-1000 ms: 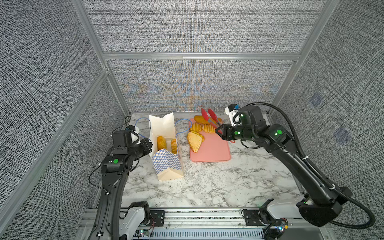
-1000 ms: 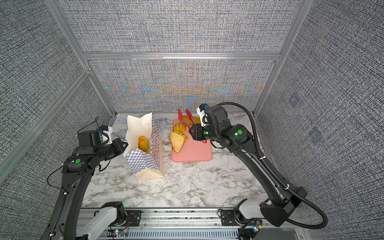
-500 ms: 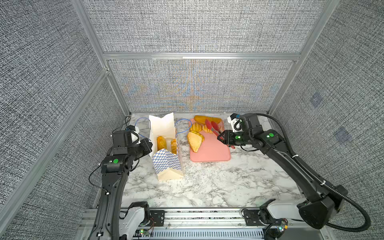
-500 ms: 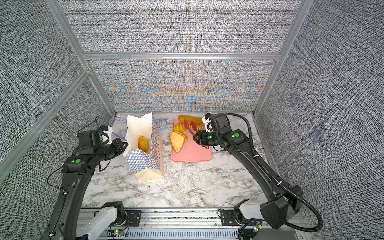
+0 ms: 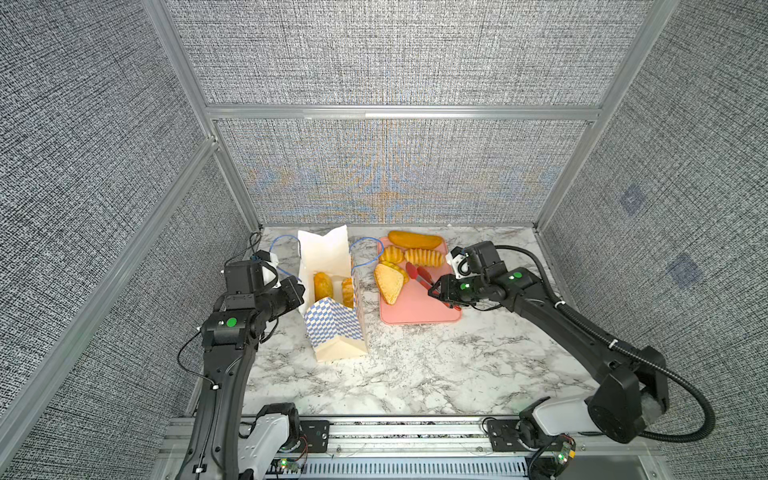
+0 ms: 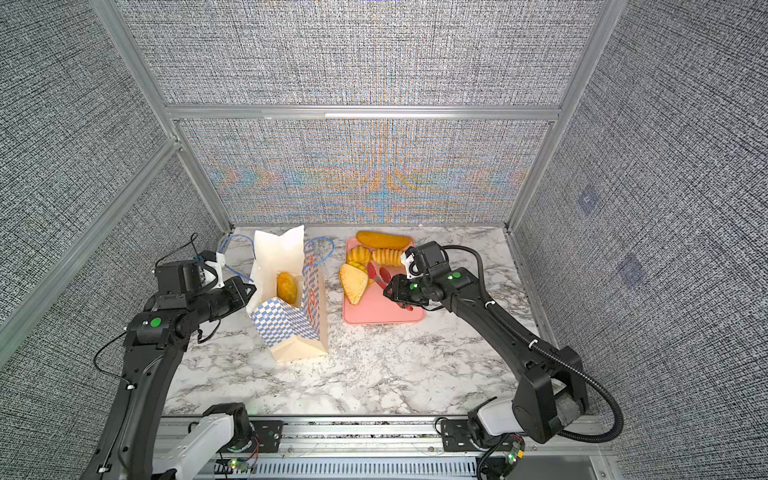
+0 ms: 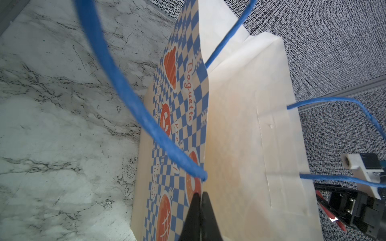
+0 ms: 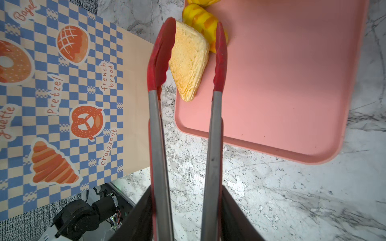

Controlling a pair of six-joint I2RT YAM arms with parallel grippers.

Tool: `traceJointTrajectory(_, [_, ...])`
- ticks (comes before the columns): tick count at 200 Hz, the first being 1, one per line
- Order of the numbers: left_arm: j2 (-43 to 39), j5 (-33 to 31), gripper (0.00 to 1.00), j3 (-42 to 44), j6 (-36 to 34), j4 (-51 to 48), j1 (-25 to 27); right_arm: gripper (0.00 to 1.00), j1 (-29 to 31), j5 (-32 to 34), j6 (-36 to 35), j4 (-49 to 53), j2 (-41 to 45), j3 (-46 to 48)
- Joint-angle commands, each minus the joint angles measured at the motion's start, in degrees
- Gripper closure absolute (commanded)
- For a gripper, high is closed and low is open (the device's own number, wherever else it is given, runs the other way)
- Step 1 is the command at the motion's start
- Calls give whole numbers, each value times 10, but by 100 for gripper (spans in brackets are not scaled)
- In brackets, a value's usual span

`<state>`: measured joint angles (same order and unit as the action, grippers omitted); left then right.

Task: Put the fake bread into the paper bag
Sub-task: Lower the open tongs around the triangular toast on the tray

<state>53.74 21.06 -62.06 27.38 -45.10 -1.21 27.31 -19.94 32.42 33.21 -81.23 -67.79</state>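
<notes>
**A:** What takes up the most room?

**B:** The marbled surface (image 5: 415,365). Left of its middle the paper bag (image 5: 332,328) stands upright with its mouth open. Its checker band faces the front, and the blue cord handles (image 5: 365,253) flop out to either side.

**A:** And beside it?

**B:** The pink tray (image 5: 415,311) lies flat on the surface just to the bag's right, with a strip of marble between them.

**A:** Where is the fake bread?

**B:** It is split between the two. In a top view two golden pieces (image 5: 323,284) sit inside the bag. The rest is on the tray's far half:
- A long loaf (image 5: 414,240) lies along the back edge.
- Two ridged rolls (image 5: 424,257) lie in front of the loaf.
- A pale triangular sandwich (image 5: 388,282) lies at the tray's left edge, with a yellow piece (image 8: 205,23) touching its far side.

**A:** What about the tongs?

**B:** The red tongs (image 5: 419,276) are over the tray with their tips apart. In the right wrist view the sandwich's corner shows between the tips. I cannot tell whether they touch it.

**A:** Which hand has them?

**B:** The right hand (image 5: 436,291) is clamped on their steel arms, with its fingers partway apart around them.

**A:** And the left hand?

**B:** The left hand (image 7: 200,200) is pinched tight on the bag's left wall at the rim, just beside the point where a handle enters the paper.
</notes>
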Motion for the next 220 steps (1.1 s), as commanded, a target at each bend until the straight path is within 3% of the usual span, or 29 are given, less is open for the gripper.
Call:
traceJointTrajectory(1, [-1, -2, 100, 1, -5, 0, 0, 52, -1, -17, 9, -40, -4, 11])
traceJointTrajectory(220, [-2, -7, 100, 1, -7, -4, -1, 49, 1, -89, 51, -154, -72, 66])
